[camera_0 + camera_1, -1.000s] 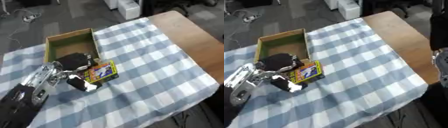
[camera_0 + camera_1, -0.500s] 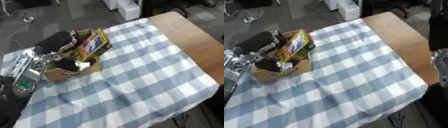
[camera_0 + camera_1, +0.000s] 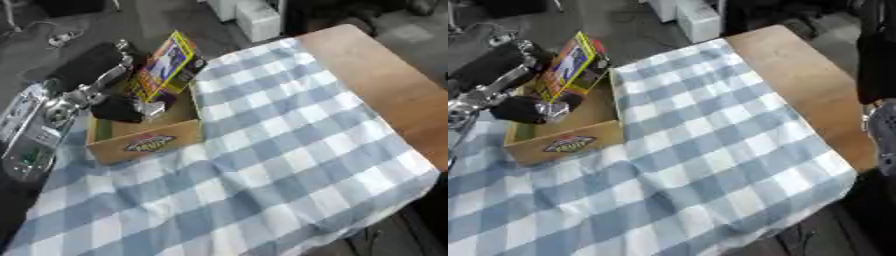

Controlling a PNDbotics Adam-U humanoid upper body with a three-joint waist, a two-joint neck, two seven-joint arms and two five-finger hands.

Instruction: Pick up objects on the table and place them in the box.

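In the left eye view we see our left hand (image 3: pixel 118 102) at about ten o'clock, its fingers curled round a yellow packet (image 3: pixel 166 65). The packet stands tilted on edge above the open cardboard box (image 3: pixel 144 142), leaning toward one o'clock, its lower end held between the black fingers. The box sits on the blue-and-white checked cloth (image 3: pixel 262 165), with a printed label on its near wall. Bare wooden tabletop (image 3: pixel 385 85) shows at two to three o'clock, past the cloth's edge.

In the right eye view we see the same hold from slightly to one side: the packet's yellow face and dark edge rise over the box's far corner at eleven o'clock. Our right hand (image 3: pixel 883 135) shows only as a grey sliver at the three o'clock edge, and we cannot tell how its fingers are set.
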